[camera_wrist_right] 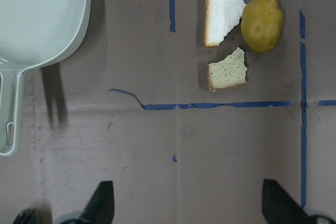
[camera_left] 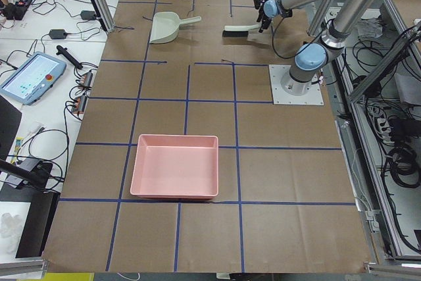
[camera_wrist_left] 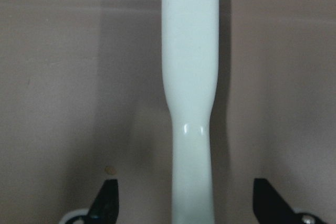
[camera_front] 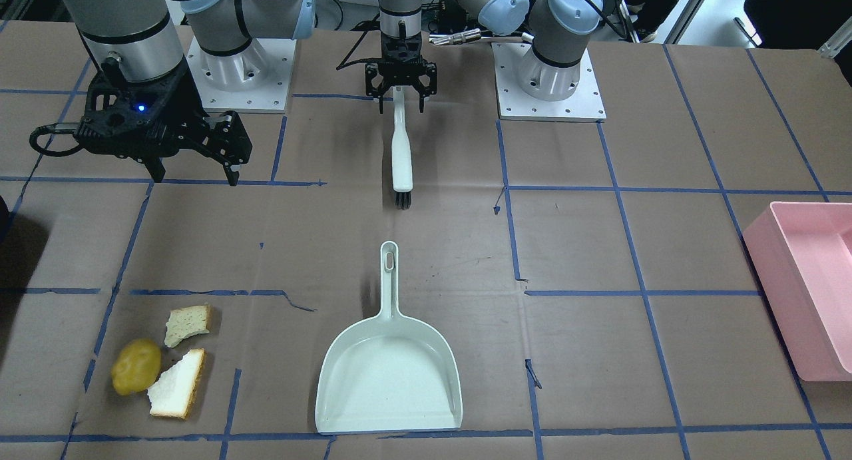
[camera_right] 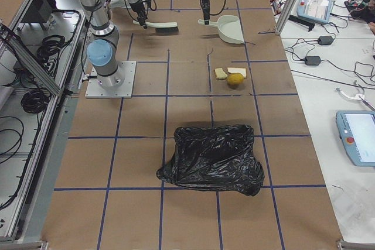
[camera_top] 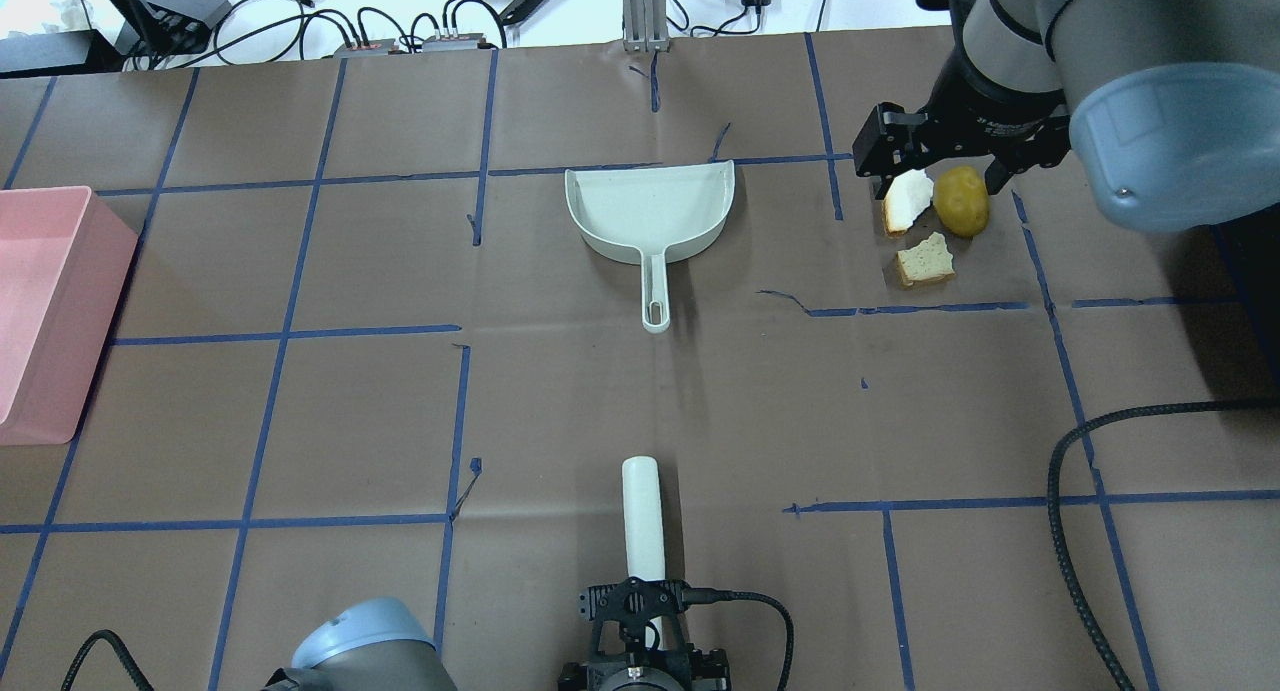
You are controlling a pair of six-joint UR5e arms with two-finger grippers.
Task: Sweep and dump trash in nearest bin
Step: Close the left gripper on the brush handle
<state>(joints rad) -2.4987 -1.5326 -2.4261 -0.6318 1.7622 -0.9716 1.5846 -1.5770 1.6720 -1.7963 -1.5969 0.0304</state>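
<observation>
Hovering at the near centre, our left jaws stand spread on either side of the white brush (camera_front: 401, 155) handle, not touching it. Our right jaws hang spread and hold nothing. On the surface (camera_front: 599, 247), far right, the larger bread piece (camera_front: 178, 383), smaller bread piece (camera_front: 188, 323) and potato (camera_front: 136, 366) lie close together, the dustpan (camera_front: 389, 373) to their left.

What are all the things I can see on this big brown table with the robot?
torn white bread pieces with brown crust: 2, white and brown, robot's right side
small potato: 1, yellow-brown, beside the bread
plastic dustpan: 1, pale green-white, mid-table
white-handled brush with black bristles: 1, between dustpan and robot
pink plastic bin: 1, table's end on robot's left
black plastic bag: 1, table's end on robot's right
paper-covered table: 1, brown, blue tape lines
left gripper: 1, black, open around brush handle
right gripper: 1, black, open, hovering
</observation>
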